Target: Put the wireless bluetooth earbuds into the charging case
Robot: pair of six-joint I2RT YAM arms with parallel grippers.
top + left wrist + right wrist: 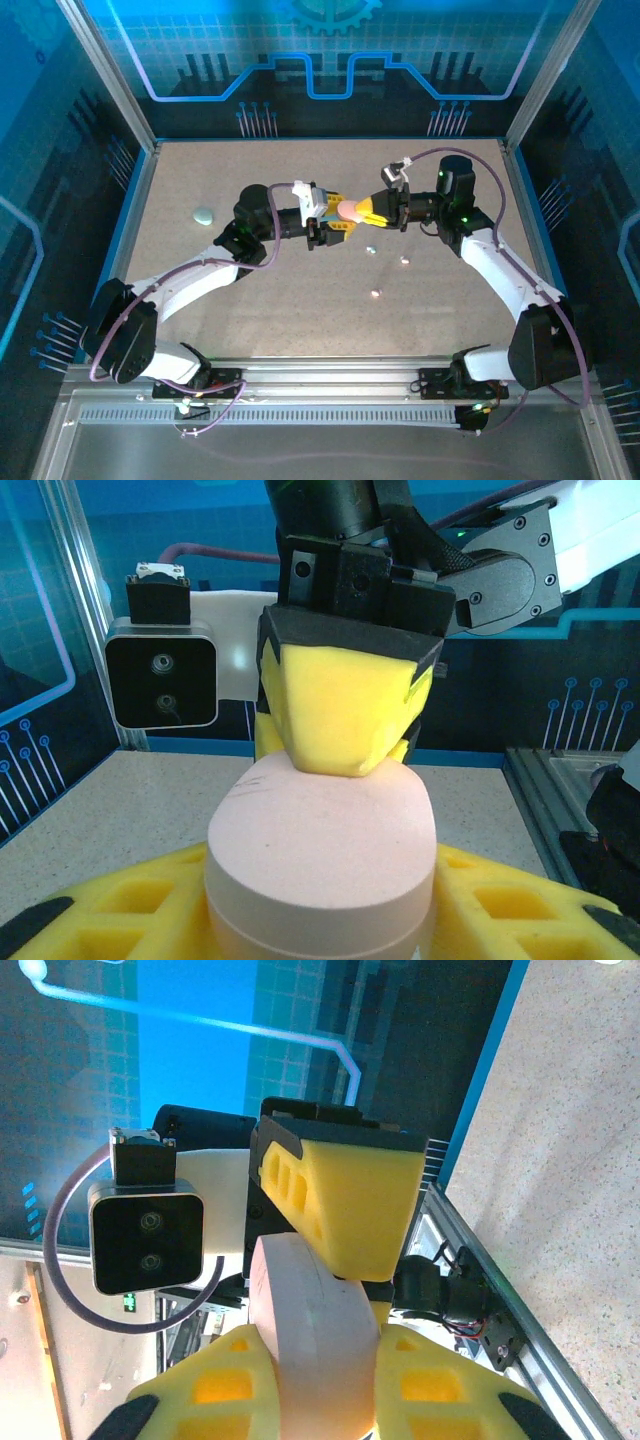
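Observation:
A pink oval charging case [350,209] hangs above the middle of the table, its lid closed along a thin seam. My left gripper [336,224] is closing on it from the left, its yellow fingers [500,900] at the case's [320,840] narrow sides. From the right, my right gripper [366,210] is shut on the same case [310,1330], with its pads [440,1390] on the flat faces. Three tiny earbuds lie on the table: one [371,249] below the grippers, one [405,261] to its right, one [376,293] nearer the front.
A pale blue oval case [204,215] lies on the speckled table [300,320] at the left. Metal frame rails and blue panels wall the table on three sides. The arms' bases stand at the near edge.

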